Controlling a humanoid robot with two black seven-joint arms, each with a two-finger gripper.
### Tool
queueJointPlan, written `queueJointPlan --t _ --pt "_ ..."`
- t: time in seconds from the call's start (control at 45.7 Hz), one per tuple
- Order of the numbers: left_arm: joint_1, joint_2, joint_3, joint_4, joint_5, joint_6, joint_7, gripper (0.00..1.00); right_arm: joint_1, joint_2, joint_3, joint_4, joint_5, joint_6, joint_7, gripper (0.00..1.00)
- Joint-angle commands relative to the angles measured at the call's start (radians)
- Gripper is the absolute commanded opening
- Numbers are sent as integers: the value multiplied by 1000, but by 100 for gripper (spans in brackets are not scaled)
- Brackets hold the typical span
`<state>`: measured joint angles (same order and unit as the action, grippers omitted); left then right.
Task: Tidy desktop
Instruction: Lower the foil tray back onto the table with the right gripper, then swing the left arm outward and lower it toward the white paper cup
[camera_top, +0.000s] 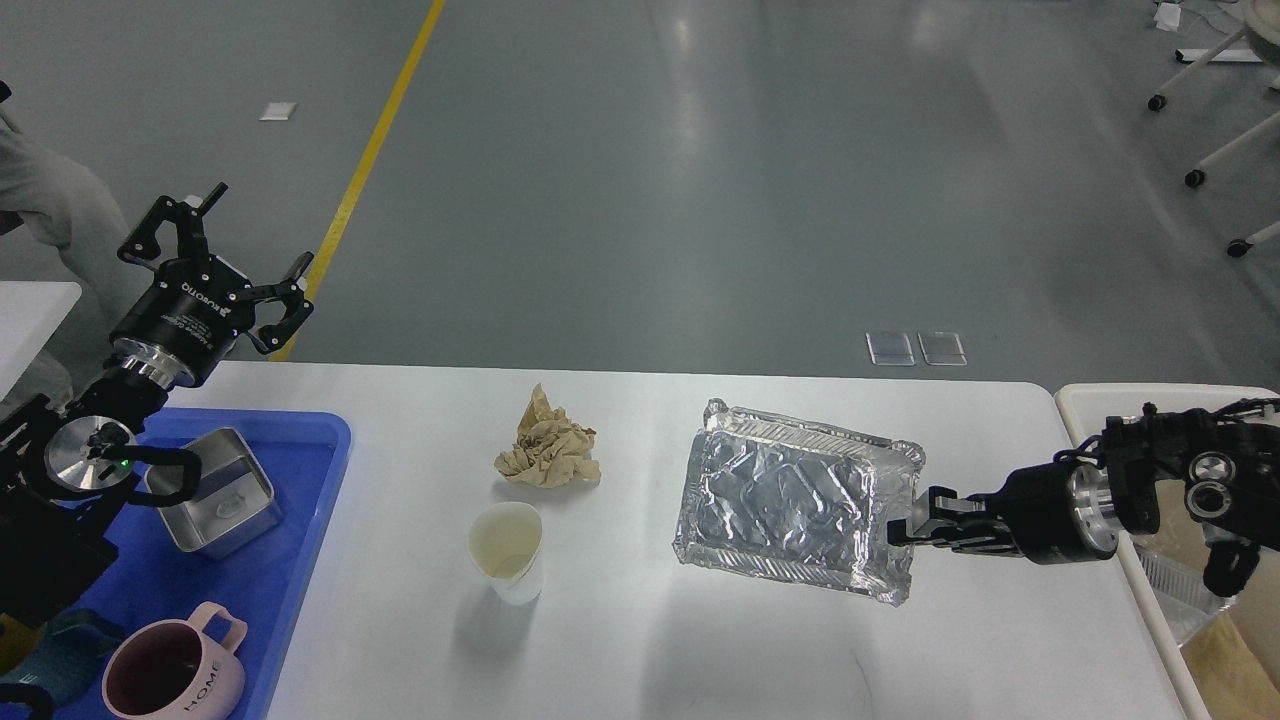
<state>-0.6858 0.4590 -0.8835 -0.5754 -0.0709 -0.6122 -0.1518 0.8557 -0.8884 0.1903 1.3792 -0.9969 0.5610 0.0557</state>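
Aluminium foil tray (795, 500) is being held open side up above the right half of the white counter (700, 640), tilted slightly in plan, its crinkled rim catching the light. My right pincer (905, 522) is clenching the tray's right rim, fingers pinching the foil edge, with the arm reaching in low from the right edge of the counter. The tray's base is hovering above the surface; a faint shadow is showing under its near edge.

My left pincer (235, 260) is hanging released, fingers spread wide and grasping nothing, raised above the far left corner of the counter.

Crumpled brown paper (548, 452) is sitting near the counter's middle, toward the far side. Just in front of it, a white paper cup (508, 551) is standing upright, apart from the paper. Both are lying well to the left of the foil tray.

On the left end of the counter, a blue plastic tray (300, 560) is carrying a small square metal tin (215, 492) and a pink mug (175, 675) marked HOME.

Beyond the counter's right end, a beige bin (1085, 400) is standing.
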Motion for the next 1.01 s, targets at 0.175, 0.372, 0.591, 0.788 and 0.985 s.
queueJointPlan --t 0.175,0.372,0.591,0.788,0.985 --pt "0 4 11 0 112 -6 -2 97 134 80 -141 -51 0 27 -16 0" --pt "12 27 14 0 131 -23 -28 97 212 149 -183 -124 1 59 -16 0" --pt "25 58 14 0 269 23 -366 97 226 158 -181 -135 11 62 -16 0" --pt "22 32 17 -12 280 160 -434 97 224 154 -181 -138 12 60 -16 0" --pt "14 41 17 -30 281 92 -445 97 224 155 -183 -155 14 59 -17 0"
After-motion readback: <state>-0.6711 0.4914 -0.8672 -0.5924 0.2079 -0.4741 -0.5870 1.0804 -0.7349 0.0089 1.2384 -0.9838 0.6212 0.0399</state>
